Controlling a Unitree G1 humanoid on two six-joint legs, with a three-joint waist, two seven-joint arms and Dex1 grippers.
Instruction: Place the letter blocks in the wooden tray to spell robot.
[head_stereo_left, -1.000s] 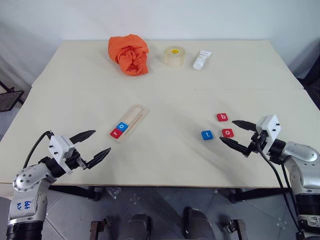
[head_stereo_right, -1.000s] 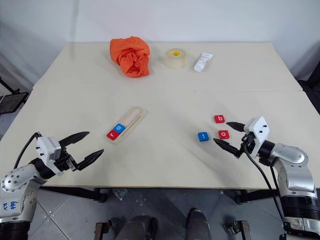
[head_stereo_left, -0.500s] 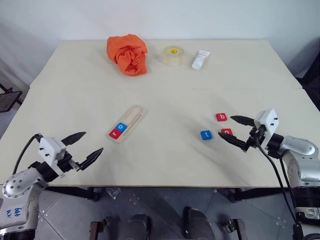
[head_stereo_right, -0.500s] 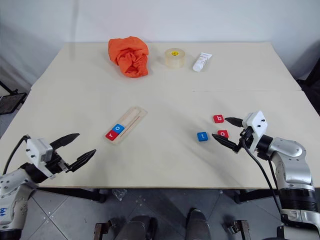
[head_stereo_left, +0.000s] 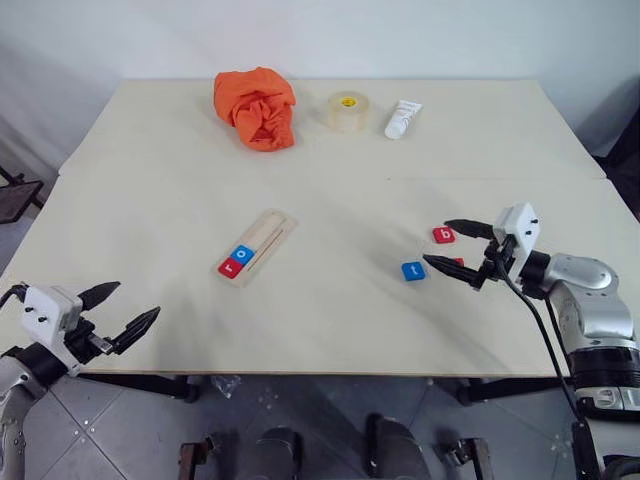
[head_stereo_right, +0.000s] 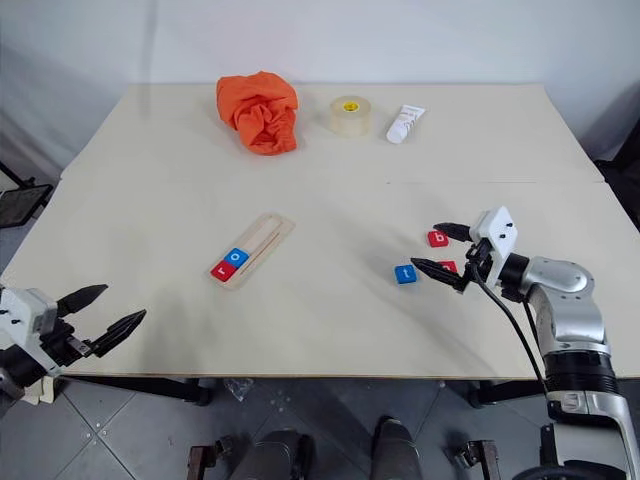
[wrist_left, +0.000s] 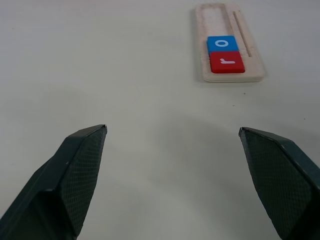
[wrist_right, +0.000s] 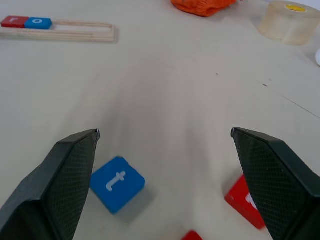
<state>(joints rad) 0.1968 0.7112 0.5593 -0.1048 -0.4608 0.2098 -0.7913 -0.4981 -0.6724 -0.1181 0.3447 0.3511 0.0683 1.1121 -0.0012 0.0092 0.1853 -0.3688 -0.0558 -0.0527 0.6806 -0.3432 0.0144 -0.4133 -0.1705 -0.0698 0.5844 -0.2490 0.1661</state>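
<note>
The red o tile (head_stereo_left: 457, 263) is mostly hidden behind the lower finger of the right hand (head_stereo_left: 446, 248), and in the right wrist view only a red corner of it shows at the frame edge, beside the red b tile (head_stereo_left: 443, 235), which is partly hidden by a finger there. The blue t tile (head_stereo_left: 413, 270) lies in full view just beside that finger. The wooden tray (head_stereo_left: 258, 245) sits near the tabletop (head_stereo_left: 330, 170) centre, at 9 o'clock from the loose tiles, with the red r tile (head_stereo_left: 230, 266) and a blue o tile (head_stereo_left: 243, 253) touching at its near end. Both hands gape wide with nothing in them. Since 1 second ago the right hand has pushed in over the loose tiles, while the left hand (head_stereo_left: 112, 313) has drawn back to the tabletop's near-left corner. Orange cloth (head_stereo_left: 256, 107), tape roll (head_stereo_left: 347, 111) and white tube (head_stereo_left: 402, 119) line the 12 o'clock edge.
</note>
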